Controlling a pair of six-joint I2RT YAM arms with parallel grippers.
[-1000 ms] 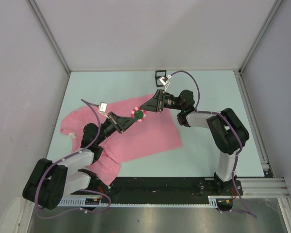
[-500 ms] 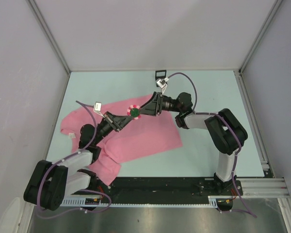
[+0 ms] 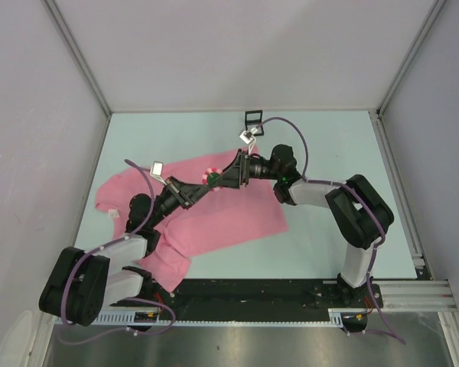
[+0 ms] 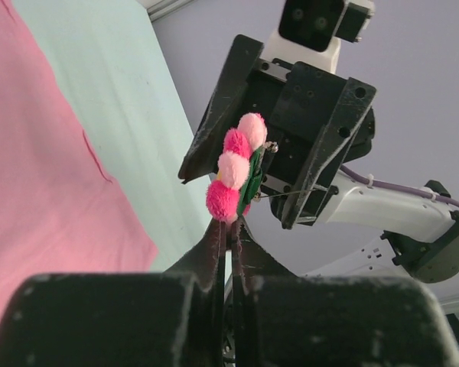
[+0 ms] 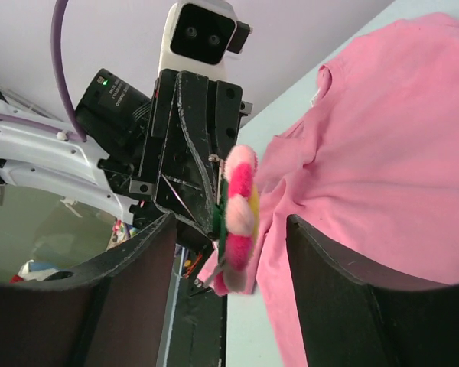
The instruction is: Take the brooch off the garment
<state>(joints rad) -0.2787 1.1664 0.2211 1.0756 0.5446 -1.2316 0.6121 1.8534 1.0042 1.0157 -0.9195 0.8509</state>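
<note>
The brooch (image 3: pixel 210 177), a small flower of pink and light pompoms with a green back, is held in the air above the garment (image 3: pixel 229 218), a pink cloth lying flat on the table. My left gripper (image 4: pixel 229 223) is shut on the brooch's lower edge (image 4: pixel 237 164). My right gripper (image 5: pixel 231 222) is open, with its two fingers on either side of the brooch (image 5: pixel 239 218) and not touching it. In the top view the left gripper (image 3: pixel 199 187) and the right gripper (image 3: pixel 226 176) meet tip to tip at the brooch.
A small black square frame box (image 3: pixel 253 118) stands at the back of the table. The garment's rumpled end (image 3: pixel 164 264) lies by the left arm's base. Grey walls enclose the table on three sides.
The right gripper's tip has shifted a little to the left and towards the front. The right arm has reached further left.
</note>
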